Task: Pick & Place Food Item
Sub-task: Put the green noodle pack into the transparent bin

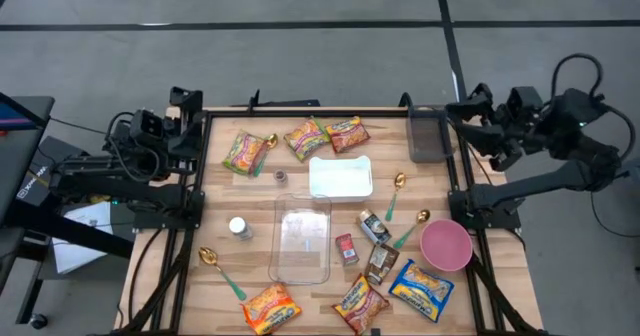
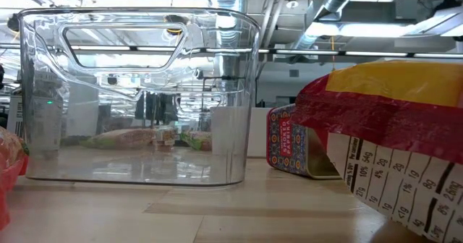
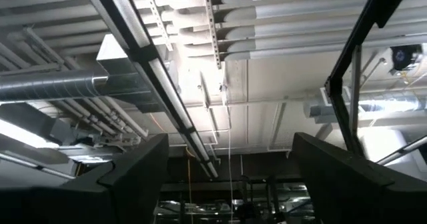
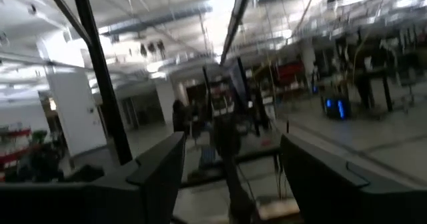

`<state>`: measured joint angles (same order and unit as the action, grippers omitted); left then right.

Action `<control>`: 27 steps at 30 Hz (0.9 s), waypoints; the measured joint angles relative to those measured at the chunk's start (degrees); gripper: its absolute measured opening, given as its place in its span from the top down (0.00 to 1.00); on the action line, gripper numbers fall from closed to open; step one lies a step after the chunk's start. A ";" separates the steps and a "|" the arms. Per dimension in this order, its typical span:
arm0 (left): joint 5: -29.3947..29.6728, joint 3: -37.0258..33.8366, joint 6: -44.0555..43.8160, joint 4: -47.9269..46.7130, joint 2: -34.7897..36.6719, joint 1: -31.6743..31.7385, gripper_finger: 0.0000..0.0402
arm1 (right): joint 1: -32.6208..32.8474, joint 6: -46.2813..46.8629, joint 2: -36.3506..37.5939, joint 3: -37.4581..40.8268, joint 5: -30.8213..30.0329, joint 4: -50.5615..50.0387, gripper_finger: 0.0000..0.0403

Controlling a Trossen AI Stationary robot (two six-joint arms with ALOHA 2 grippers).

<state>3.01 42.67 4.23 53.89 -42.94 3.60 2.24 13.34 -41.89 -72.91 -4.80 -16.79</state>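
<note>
Several bright food packets lie flat on the wooden table: three at the far side [image 1: 306,138] and three at the near edge [image 1: 361,304]. An empty clear container [image 1: 301,238] stands in the middle, with a white bin [image 1: 341,176] beyond it. The low view shows the container [image 2: 137,91], a red tin [image 2: 289,142] and a yellow-red packet [image 2: 391,120] close up. My left gripper [image 1: 185,104] is folded back at the table's far left corner, open [image 3: 227,151] and pointing up at the ceiling. My right gripper [image 1: 470,106] is folded back at the far right corner, open [image 4: 230,144], with nothing between its fingers.
A pink bowl [image 1: 445,244] stands at the right, and a dark clear bin [image 1: 428,136] at the far right. Four gold spoons with green handles [image 1: 220,271], a small white jar [image 1: 239,227], the red tin [image 1: 347,248] and small packets [image 1: 378,246] lie scattered about.
</note>
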 joint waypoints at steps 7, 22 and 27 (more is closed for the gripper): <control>-2.23 5.76 1.47 -2.79 -1.87 -0.02 0.13 | 0.00 4.34 -4.62 -5.64 2.15 -12.43 0.40; 11.46 31.32 17.43 -53.35 -12.59 -0.02 0.10 | 0.02 12.42 -11.17 -7.60 4.93 -36.52 0.40; 23.03 34.50 19.11 -66.51 -16.97 -0.03 0.09 | 0.02 12.38 -12.81 -7.60 4.97 -37.45 0.40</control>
<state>26.04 77.17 23.34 -12.62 -59.91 3.57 2.26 25.71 -54.69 -80.51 0.16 -54.24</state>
